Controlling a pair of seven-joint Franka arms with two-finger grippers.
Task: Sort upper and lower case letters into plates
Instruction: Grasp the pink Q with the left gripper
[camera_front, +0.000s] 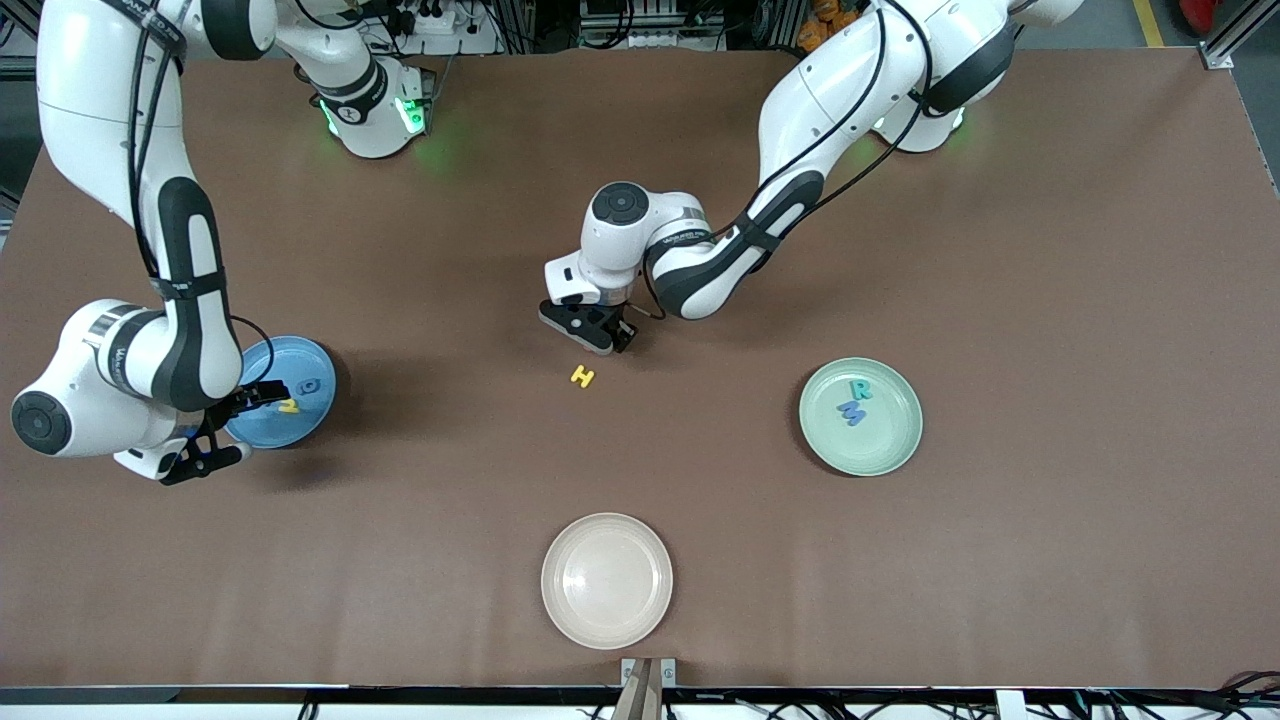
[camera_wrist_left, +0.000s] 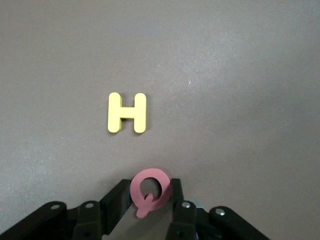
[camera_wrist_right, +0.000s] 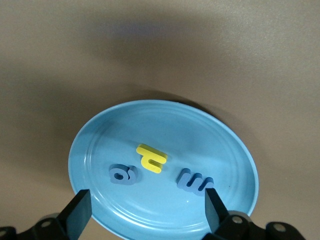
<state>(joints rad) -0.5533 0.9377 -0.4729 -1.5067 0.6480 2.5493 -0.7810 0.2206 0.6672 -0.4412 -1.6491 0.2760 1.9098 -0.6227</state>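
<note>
Brown worktop at frame centre, left tool pinching the pink Q by its thin stiff edges, probably light foam, yellow H just above, mint plate right, right tool spread wide over blue plate.

Front cam sits high across the table, facing the robots and looking down, far enough to take in the whole brown table. Left wrist cam looks down close on the yellow H, also in the front view, mid-table. Right wrist cam hangs close over the blue plate, seen from the front too, toward the right arm's end from the H.
</note>
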